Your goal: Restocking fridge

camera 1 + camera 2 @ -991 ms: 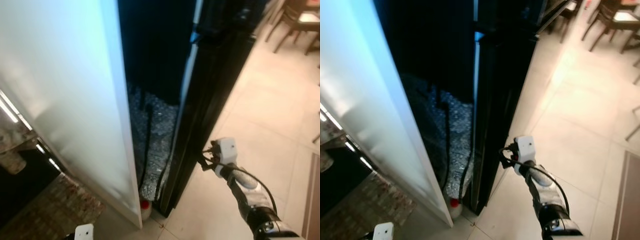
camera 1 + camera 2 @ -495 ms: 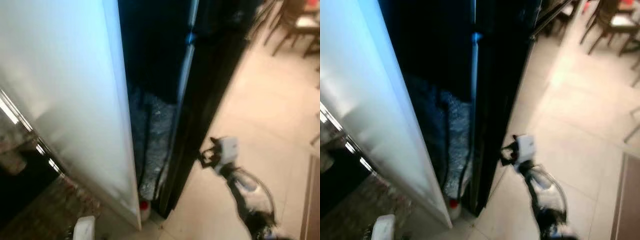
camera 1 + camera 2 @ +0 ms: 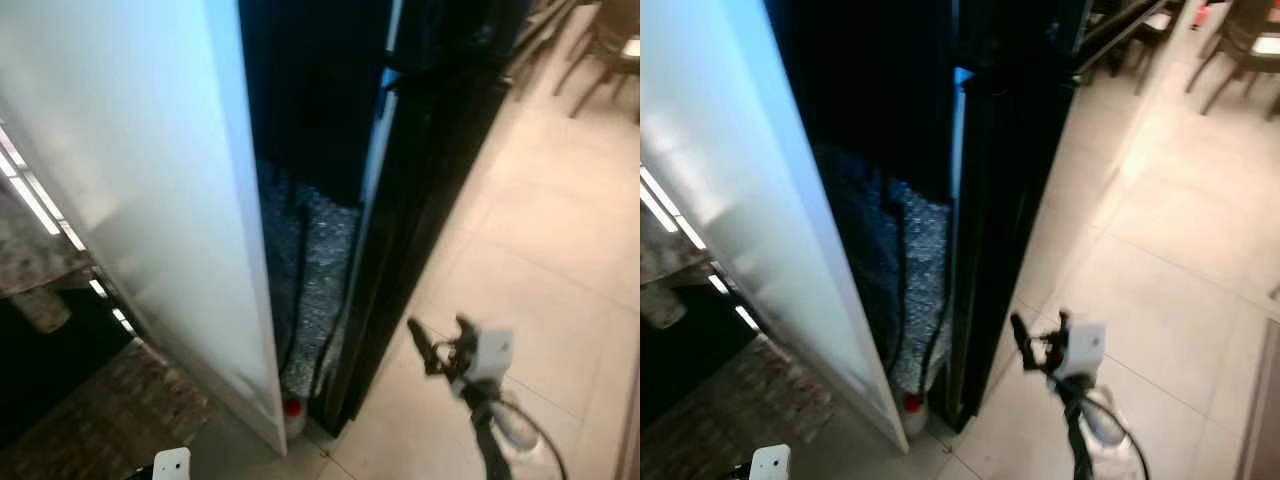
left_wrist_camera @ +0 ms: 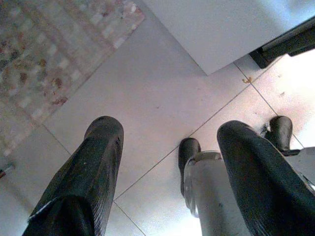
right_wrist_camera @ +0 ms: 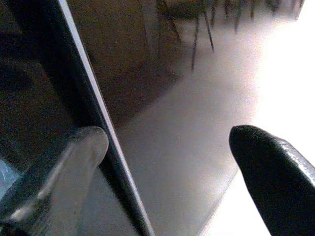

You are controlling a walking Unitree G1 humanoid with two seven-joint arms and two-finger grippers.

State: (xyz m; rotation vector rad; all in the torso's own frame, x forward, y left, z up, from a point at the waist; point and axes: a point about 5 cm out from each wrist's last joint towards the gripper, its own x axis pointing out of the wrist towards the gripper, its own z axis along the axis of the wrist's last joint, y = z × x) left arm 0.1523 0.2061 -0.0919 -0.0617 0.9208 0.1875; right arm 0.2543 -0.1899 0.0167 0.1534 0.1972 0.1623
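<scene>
A tall white panel (image 3: 150,200) stands on the left, and the black fridge door (image 3: 430,180) stands ajar on the right. Between them is a dark gap with a speckled surface and black cables (image 3: 297,290). My right gripper (image 3: 440,345) is open and empty, well above the floor, just right of the black door's lower edge. In the right wrist view one of its fingers (image 5: 74,157) lies close to the door's pale edge strip (image 5: 98,123). My left gripper (image 4: 170,128) hangs open over the floor tiles, holding nothing.
A small red-capped object (image 3: 291,408) sits on the floor at the foot of the gap. A patterned rug (image 3: 110,410) lies at lower left. Dining chairs (image 3: 600,40) stand at upper right, beyond a stretch of pale tiled floor (image 3: 540,260).
The view has shifted slightly, so the camera moved a little. My right gripper now sits lower and a little further right of the black door's edge. It is still open.
</scene>
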